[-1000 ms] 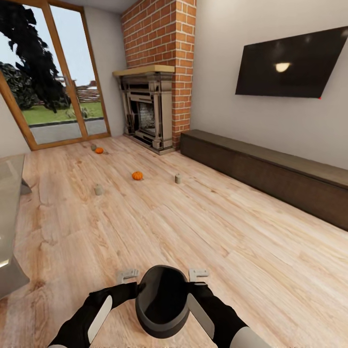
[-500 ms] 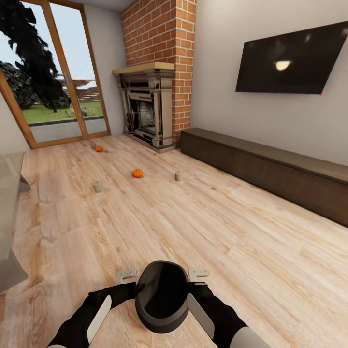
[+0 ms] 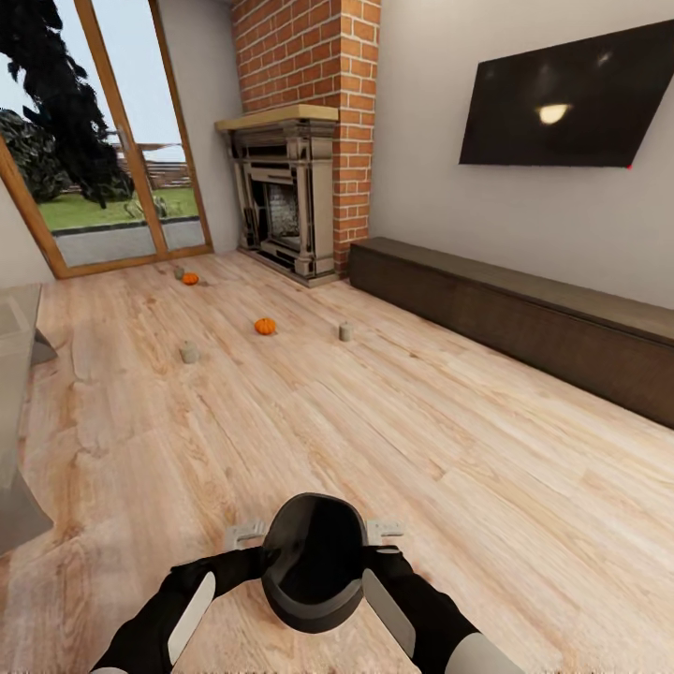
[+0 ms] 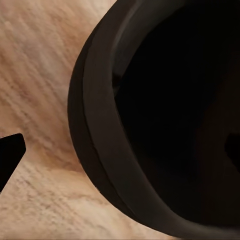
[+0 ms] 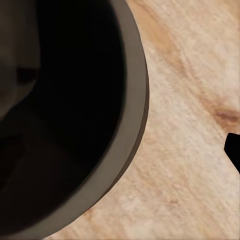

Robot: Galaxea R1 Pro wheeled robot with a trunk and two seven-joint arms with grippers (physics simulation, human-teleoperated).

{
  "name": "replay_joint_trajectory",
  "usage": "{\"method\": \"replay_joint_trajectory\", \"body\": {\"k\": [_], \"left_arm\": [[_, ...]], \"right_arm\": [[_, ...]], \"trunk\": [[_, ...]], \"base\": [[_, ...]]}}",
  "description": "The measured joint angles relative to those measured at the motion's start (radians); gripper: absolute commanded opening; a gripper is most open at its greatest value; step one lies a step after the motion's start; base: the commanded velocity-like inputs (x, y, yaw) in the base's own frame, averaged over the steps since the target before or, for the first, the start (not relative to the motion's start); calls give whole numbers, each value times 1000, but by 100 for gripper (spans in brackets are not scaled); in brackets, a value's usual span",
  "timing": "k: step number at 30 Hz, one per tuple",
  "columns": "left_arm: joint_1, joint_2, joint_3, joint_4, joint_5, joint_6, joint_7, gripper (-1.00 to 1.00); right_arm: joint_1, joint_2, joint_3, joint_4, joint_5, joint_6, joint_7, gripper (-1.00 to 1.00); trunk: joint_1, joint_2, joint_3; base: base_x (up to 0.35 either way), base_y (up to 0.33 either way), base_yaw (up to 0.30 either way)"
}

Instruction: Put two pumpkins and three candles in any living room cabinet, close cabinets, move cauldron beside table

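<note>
The black cauldron (image 3: 314, 562) is between both arms, low in front of me over the wood floor. My left gripper (image 3: 245, 534) and right gripper (image 3: 384, 531) are open at its opposite sides. Its dark rim (image 4: 165, 125) (image 5: 65, 110) looms close in both wrist views. Two orange pumpkins (image 3: 265, 326) (image 3: 190, 279) lie on the floor ahead. Three grey candles (image 3: 189, 353) (image 3: 344, 331) (image 3: 178, 271) stand near them. The long dark cabinet (image 3: 524, 328) runs along the right wall with its fronts shut.
A fireplace (image 3: 285, 211) stands against a brick chimney ahead, with glass doors (image 3: 94, 140) to its left. A TV (image 3: 566, 98) hangs above the cabinet. The edge of a glass table (image 3: 14, 374) shows at the left.
The whole view has shifted slightly, so the camera has moved. The cauldron stays between the grippers, and the pumpkins and candles lie where they were.
</note>
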Motion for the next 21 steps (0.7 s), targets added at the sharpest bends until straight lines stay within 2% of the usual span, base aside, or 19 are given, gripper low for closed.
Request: {"method": "replay_joint_trajectory", "body": {"k": [18, 21], "left_arm": [[0, 1, 0, 0, 0, 0, 0, 100], [0, 1, 0, 0, 0, 0, -1, 100]], "right_arm": [[0, 0, 0, 2, 0, -5, 1, 100], [0, -1, 0, 2, 0, -6, 1, 100]], "trunk": [[8, -4, -70], [8, -4, -70]], "base": [[0, 0, 0], [0, 0, 0]]}}
